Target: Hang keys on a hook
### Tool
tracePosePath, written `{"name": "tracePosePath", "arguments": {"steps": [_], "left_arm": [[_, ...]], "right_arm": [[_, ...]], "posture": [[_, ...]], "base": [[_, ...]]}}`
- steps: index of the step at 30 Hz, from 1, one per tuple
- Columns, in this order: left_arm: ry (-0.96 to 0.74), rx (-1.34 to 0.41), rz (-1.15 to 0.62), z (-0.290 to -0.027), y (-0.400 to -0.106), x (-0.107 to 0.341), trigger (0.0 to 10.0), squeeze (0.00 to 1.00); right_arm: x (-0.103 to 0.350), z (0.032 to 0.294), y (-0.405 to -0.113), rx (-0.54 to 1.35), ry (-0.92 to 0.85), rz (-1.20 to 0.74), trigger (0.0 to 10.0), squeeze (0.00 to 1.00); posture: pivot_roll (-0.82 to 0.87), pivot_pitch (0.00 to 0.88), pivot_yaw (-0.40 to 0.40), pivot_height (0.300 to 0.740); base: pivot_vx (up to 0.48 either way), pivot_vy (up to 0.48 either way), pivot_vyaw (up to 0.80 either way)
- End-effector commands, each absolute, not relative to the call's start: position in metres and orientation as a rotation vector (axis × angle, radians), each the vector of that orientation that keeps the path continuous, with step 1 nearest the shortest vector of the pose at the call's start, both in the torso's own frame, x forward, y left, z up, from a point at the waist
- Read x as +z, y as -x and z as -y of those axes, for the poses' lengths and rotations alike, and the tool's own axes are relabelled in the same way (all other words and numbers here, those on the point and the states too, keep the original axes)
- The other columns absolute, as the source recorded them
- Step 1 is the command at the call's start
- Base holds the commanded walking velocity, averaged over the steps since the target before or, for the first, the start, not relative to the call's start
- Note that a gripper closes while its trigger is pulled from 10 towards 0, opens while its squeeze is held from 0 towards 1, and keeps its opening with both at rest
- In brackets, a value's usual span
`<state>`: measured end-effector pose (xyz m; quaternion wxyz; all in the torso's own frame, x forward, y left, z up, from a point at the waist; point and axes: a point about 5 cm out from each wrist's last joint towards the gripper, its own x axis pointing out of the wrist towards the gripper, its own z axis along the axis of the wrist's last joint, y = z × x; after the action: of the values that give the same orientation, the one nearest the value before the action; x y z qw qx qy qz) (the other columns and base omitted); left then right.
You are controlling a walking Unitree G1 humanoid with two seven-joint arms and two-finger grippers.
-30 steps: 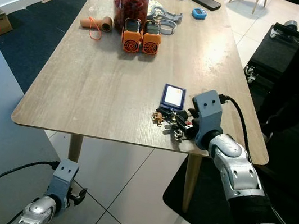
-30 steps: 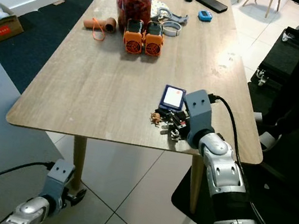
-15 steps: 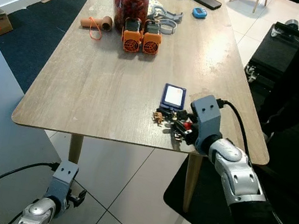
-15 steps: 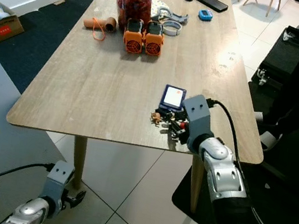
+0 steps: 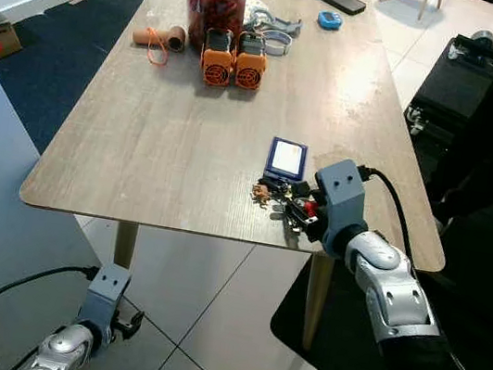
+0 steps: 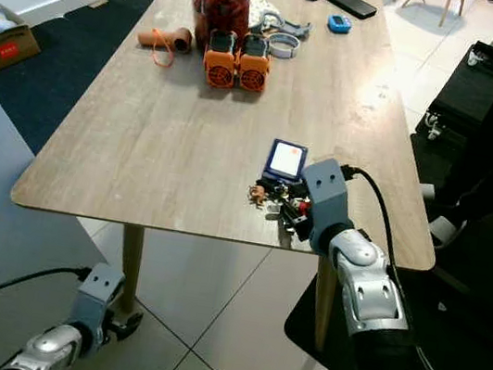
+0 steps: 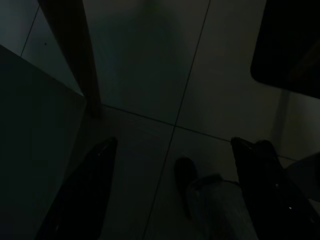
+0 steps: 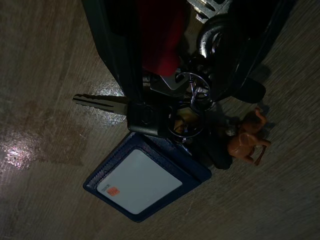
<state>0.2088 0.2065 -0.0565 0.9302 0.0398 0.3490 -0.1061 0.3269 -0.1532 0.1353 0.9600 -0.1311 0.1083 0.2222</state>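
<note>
Resting on the wooden table (image 5: 170,135) near its front edge, the keys (image 5: 283,202) lie just below the blue card holder (image 5: 285,158). Right gripper (image 5: 304,209) sits down on the bunch, fingers open around the keys. Left gripper (image 7: 170,192) hangs low, fingers spread.

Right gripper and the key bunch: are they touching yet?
Touching. In the right wrist view the right gripper has its fingers down on either side of the key bunch, pressed against its rings.
</note>
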Motion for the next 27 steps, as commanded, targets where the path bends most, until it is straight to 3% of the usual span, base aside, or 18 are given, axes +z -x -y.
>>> {"name": "tracePosePath", "arguments": {"steps": [1,2,3,4,5,7,8,27], "left_arm": [[-0.099,-0.208,-0.742,-0.2150,-0.2026,-0.0589,10.0,0.00],[-0.100,-0.209,-0.742,-0.2148,-0.2029,-0.0588,10.0,0.00],[-0.100,-0.210,-0.741,-0.2147,-0.2032,-0.0587,10.0,0.00],[-0.100,-0.210,-0.741,-0.2147,-0.2032,-0.0587,10.0,0.00],[-0.100,-0.211,-0.741,-0.2147,-0.2036,-0.0584,10.0,0.00],[-0.101,-0.211,-0.740,-0.2148,-0.2038,-0.0583,10.0,0.00],[-0.102,-0.212,-0.740,-0.2151,-0.2039,-0.0581,10.0,0.00],[-0.106,-0.218,-0.735,-0.2153,-0.2047,-0.0572,10.0,0.00]], "right_arm": [[0.1300,0.1546,-0.3237,0.448,0.266,-0.248,8.5,0.00],[0.1292,0.1542,-0.3233,0.450,0.264,-0.250,4.8,0.00],[0.1287,0.1538,-0.3231,0.452,0.263,-0.251,4.0,0.00],[0.1287,0.1538,-0.3231,0.452,0.263,-0.251,4.0,0.00],[0.1283,0.1533,-0.3229,0.453,0.264,-0.253,5.8,0.00],[0.1282,0.1531,-0.3229,0.453,0.264,-0.253,5.8,0.00],[0.1284,0.1529,-0.3230,0.452,0.266,-0.252,10.0,0.00],[0.1266,0.1600,-0.3244,0.401,0.253,-0.271,10.0,0.00]], "posture": [[0.06,0.115,0.014,0.740],[0.06,0.113,0.013,0.740],[0.06,0.108,0.012,0.740],[0.06,0.108,0.012,0.740],[0.06,0.106,0.014,0.740],[0.06,0.106,0.014,0.740],[0.06,0.106,0.014,0.740],[0.05,0.092,0.012,0.740]], "base": [[0.000,0.000,0.00],[0.000,0.000,0.00],[0.000,0.000,0.00],[0.000,0.000,0.00],[0.000,0.000,0.00],[0.000,0.000,0.00],[0.000,0.000,0.00],[0.000,0.000,0.00]]}}
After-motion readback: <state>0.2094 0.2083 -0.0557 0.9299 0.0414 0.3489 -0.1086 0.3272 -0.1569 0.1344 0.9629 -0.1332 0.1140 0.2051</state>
